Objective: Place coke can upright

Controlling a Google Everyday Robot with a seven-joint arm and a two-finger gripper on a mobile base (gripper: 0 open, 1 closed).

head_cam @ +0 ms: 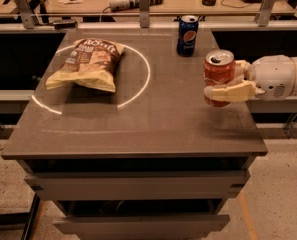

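The coke can (218, 74), red-orange with a silver top, is held upright near the right edge of the grey table (138, 129). My gripper (223, 82) reaches in from the right and its pale fingers (229, 92) wrap around the can's body, one in front and one behind. The can's base hovers above the table surface.
A dark blue Pepsi can (187, 35) stands upright at the back of the table, behind the coke can. A yellow and brown chip bag (87, 64) lies at the left inside a white circle mark. A workbench with tools runs behind.
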